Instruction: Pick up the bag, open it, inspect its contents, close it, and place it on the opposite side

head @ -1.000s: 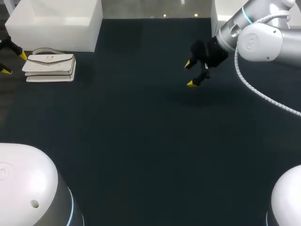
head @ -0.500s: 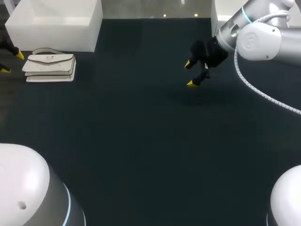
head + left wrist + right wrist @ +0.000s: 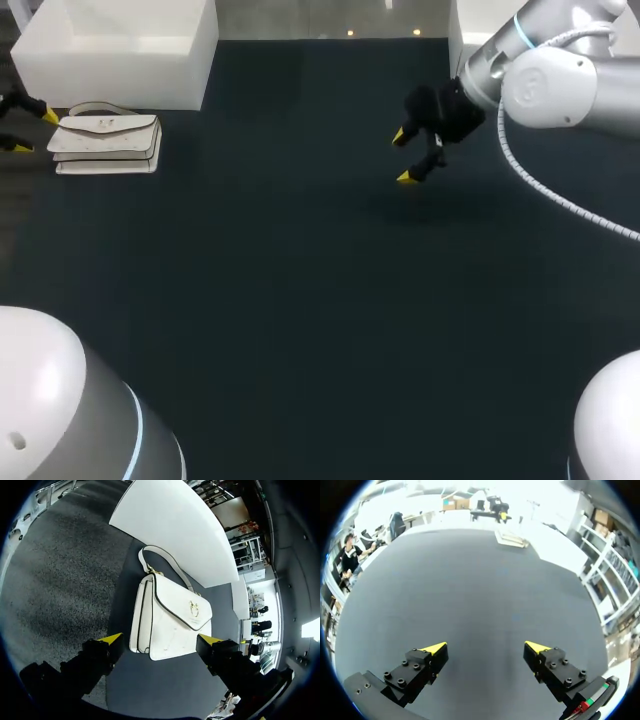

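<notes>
A white handbag [image 3: 107, 143] with a flap, a gold clasp and a short handle lies flat at the table's far left, beside a white box. My left gripper [image 3: 30, 130] stands open at the table's left edge, just left of the bag. In the left wrist view the bag [image 3: 170, 620] lies just ahead of the open left gripper [image 3: 161, 641], not touched by either finger. My right gripper [image 3: 402, 156] hangs open over the dark mat at the far right of centre, holding nothing. The right wrist view shows the bag [image 3: 511, 538] far ahead of the open right gripper [image 3: 487, 647].
A large white box [image 3: 115, 50] stands at the back left, right behind the bag. Another white block [image 3: 470, 30] sits at the back right behind my right arm. The dark mat [image 3: 320, 300] covers the table.
My left gripper has shifted slightly at the table's left edge beside the bag. The right arm and the bag have not moved.
</notes>
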Action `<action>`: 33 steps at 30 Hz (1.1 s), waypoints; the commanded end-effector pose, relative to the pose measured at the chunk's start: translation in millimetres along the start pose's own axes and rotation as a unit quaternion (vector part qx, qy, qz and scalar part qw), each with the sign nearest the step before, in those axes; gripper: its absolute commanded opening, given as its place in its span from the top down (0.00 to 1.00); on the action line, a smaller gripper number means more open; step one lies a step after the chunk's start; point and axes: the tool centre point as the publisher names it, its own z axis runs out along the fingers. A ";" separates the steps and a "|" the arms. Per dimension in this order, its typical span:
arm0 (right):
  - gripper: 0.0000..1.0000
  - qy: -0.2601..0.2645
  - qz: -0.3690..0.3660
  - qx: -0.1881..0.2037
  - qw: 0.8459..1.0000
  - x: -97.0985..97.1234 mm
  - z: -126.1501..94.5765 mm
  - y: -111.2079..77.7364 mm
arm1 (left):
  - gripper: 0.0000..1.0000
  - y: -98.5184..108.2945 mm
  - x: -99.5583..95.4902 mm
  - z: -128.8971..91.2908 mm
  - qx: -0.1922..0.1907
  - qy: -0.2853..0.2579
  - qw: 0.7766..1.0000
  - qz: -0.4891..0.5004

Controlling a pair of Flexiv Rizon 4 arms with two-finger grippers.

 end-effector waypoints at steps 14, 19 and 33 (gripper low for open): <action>0.00 0.001 0.000 0.000 1.000 -1.0 0.5 0.0 | 0.48 -38.8 -10.6 31.8 -0.020 0.077 0.997 0.003; 0.00 0.001 0.000 0.000 1.000 -1.0 0.5 0.0 | 0.58 -40.4 -11.7 36.9 -0.024 0.086 0.996 0.000; 0.00 0.001 0.000 0.000 1.000 -1.0 0.5 0.0 | 1.00 -33.1 -4.6 43.6 -0.037 0.098 0.994 0.008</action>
